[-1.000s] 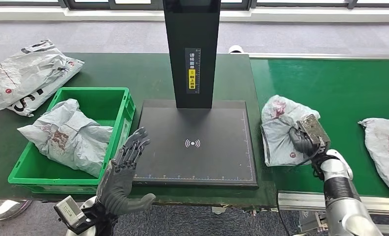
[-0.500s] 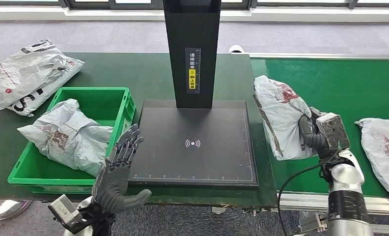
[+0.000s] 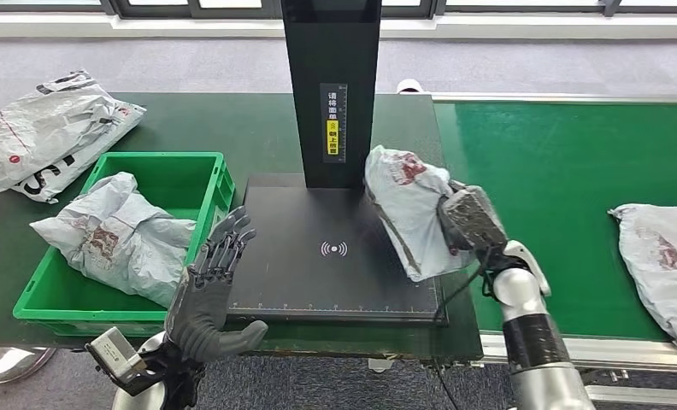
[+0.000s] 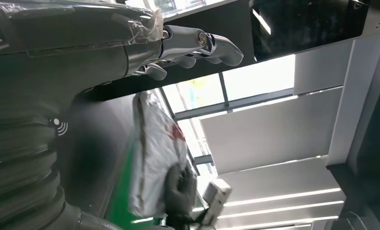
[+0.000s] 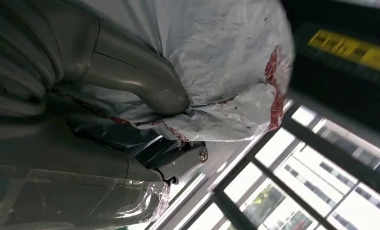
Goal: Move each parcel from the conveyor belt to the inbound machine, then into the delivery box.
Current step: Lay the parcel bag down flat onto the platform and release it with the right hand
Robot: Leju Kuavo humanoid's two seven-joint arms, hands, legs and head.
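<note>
Grey parcel (image 3: 408, 209), gripped by right robot hand (image 3: 468, 220), overhangs scanner plate's (image 3: 318, 273) right edge; left robot hand (image 3: 211, 290) spread.

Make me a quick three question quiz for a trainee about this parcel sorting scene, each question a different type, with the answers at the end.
1. True or false: the right hand holds a parcel over the black scanner plate.
2. Multiple choice: where is the left hand? A) inside the green box B) open, beside the scanner plate's near left corner C) on the conveyor belt
3. Fill in: one parcel lies inside the green ____.

Key: 1 true. 2 B. 3 box. Extra: another parcel waits on the conveyor belt.
</note>
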